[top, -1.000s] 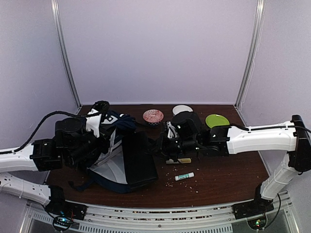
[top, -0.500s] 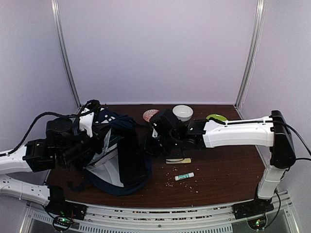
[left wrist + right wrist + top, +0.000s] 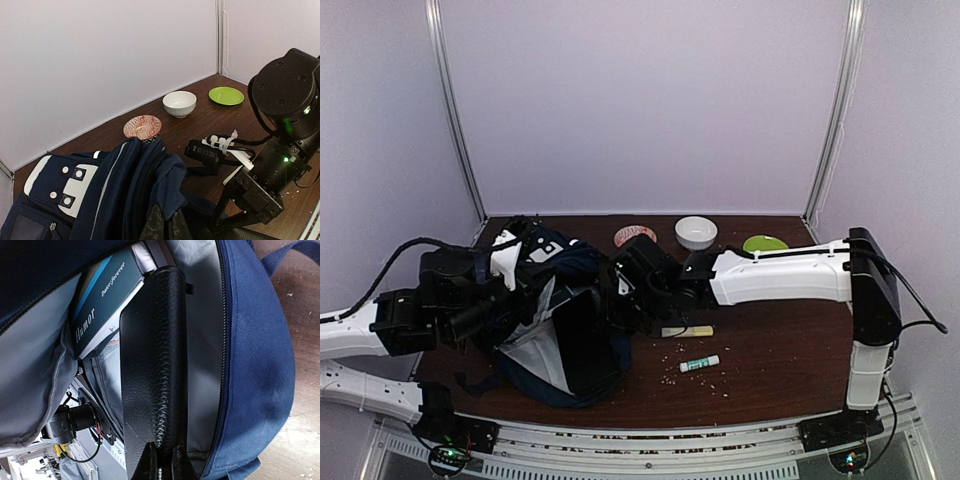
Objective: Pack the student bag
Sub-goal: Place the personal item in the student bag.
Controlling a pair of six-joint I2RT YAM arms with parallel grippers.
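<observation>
On the tabletop (image 3: 770, 375) the student bag (image 3: 565, 388) lies open, the left gripper (image 3: 162, 227) with fingers pinched on its rim. In the past second the right gripper (image 3: 165, 466), fingers clamped on the black leather case (image 3: 152, 365), has swung left, sliding the case in beside a teal book (image 3: 102, 300). Letting go seems next. A white-and-green tube (image 3: 699, 363) lies unpacked beyond.
</observation>
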